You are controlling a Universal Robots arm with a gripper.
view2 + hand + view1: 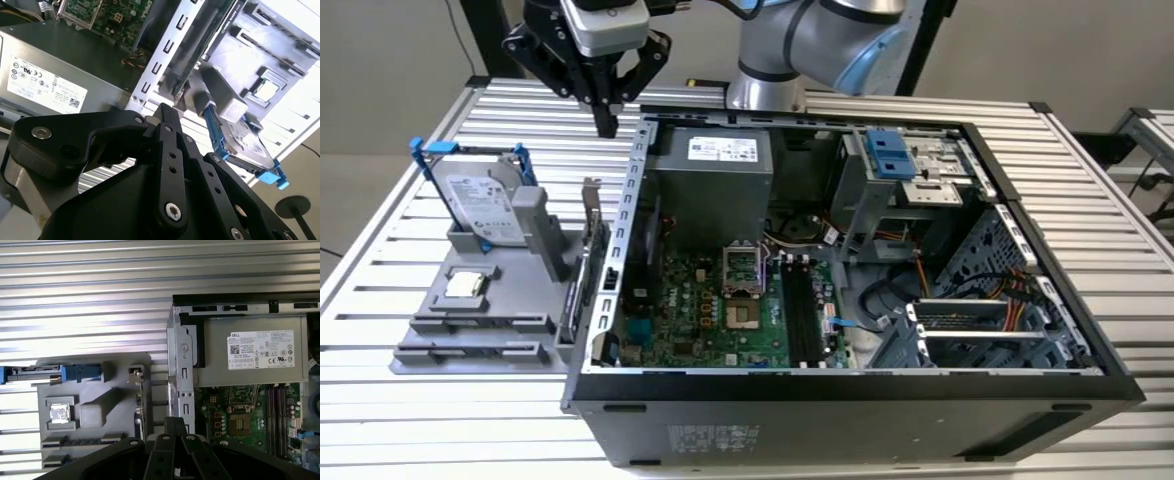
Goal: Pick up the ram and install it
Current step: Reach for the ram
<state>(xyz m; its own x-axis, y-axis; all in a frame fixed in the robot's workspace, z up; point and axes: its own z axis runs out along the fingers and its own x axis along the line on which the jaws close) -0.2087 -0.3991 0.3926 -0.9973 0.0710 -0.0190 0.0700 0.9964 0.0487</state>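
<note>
The ram's place is in the long, low slots at the front left of the grey holder [480, 325], beside the open computer case [854, 385]. In the second wrist view an expansion card shows as a thin green board. My gripper [604, 127] hangs above the table behind the holder and near the case's back corner, shut with nothing between its fingers. Its black fingers [167, 120] lie pressed together. The black motherboard slots [803, 315] lie inside the case, at the exterior view's right of the processor socket.
The holder also carries a silver hard drive in a blue frame [480, 205] and a small square processor chip [464, 285]. A grey power supply [714, 175] fills the case's back corner. Drive cages and cables [947, 290] crowd the case's right side.
</note>
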